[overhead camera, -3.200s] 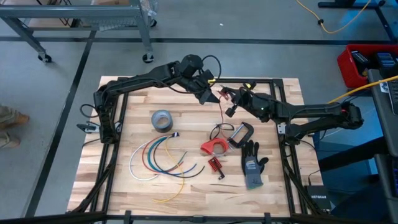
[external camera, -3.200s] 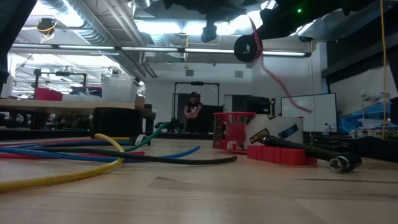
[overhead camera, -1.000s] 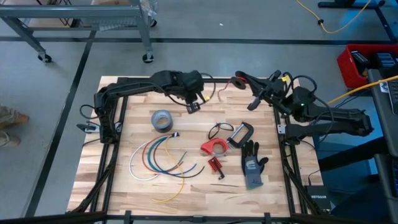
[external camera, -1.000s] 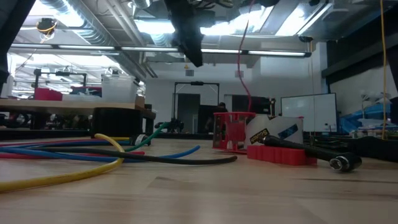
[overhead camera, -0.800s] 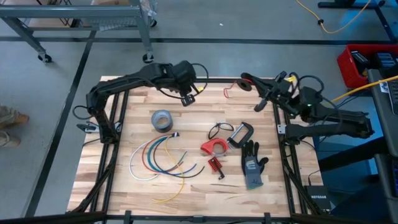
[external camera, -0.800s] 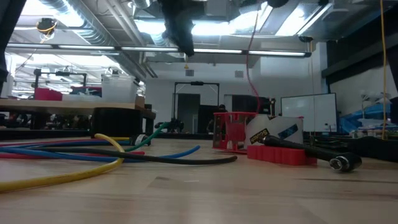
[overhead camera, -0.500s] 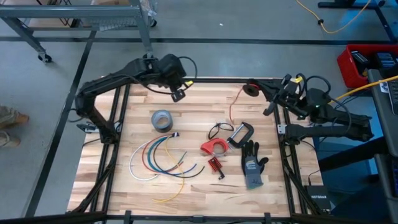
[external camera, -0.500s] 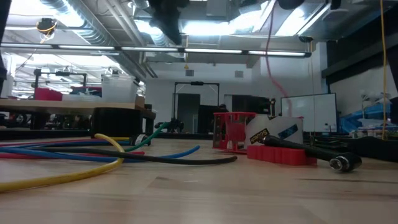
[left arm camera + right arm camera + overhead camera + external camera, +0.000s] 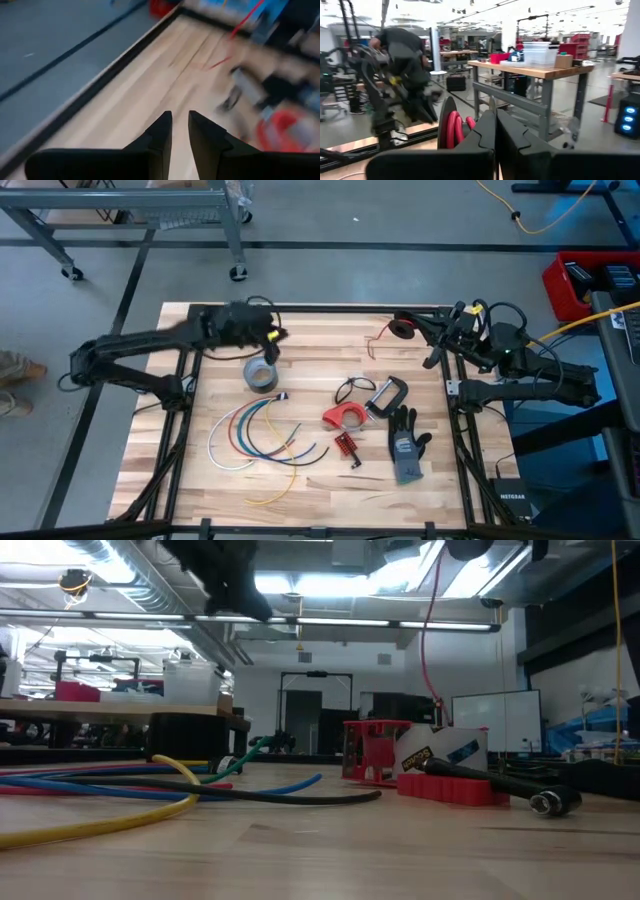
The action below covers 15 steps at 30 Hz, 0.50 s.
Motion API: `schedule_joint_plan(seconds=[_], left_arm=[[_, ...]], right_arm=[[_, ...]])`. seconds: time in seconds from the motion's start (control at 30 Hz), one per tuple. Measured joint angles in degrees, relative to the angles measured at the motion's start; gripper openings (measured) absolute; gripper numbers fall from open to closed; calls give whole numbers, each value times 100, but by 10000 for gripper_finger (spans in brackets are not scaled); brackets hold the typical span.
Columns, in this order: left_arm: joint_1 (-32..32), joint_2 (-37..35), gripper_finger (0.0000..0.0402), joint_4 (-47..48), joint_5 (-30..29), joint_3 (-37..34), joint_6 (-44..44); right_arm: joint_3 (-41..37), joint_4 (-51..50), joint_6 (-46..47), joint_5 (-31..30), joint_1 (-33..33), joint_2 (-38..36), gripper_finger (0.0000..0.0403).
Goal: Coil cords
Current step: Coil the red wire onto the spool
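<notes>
The red cord (image 9: 378,340) is partly wound into a small coil (image 9: 404,327) held up over the far right corner of the table (image 9: 320,495). The right gripper (image 9: 425,328) has its fingers pressed together on that coil; in the right wrist view the red loops (image 9: 454,128) sit just beside the closed fingers (image 9: 485,135). From the coil a loose red tail hangs down toward the table near the black clamp (image 9: 387,395); the low view shows it as a thin red line (image 9: 426,650) dropping from above.

The other cords (image 9: 250,432), white, blue, red, green and yellow, lie in nested curves on the near left part of the table, well apart from the red coil. In the low view they run across the wood (image 9: 120,790).

The left gripper (image 9: 270,340) hangs over the far left part of the table, just beside the grey tape roll (image 9: 260,373). Its fingers (image 9: 161,132) stand a narrow gap apart and hold nothing.

A red plastic part (image 9: 345,416) lies near the clamp, and a grey and black glove (image 9: 405,443) lies toward the near right.
</notes>
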State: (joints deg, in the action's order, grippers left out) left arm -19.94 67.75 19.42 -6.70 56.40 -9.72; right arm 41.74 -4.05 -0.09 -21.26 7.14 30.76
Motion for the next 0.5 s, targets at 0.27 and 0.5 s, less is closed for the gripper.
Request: schedule_joint_plan(seconds=[0.27,0.5], left_arm=[[657,926,56,-4657,248,-1932,-1621],[1038,2170,56,-6056,793,-1842,-1834]], right_arm=[[0,358,31,96,0,311,3],[0,719,0,98,0,674,3]])
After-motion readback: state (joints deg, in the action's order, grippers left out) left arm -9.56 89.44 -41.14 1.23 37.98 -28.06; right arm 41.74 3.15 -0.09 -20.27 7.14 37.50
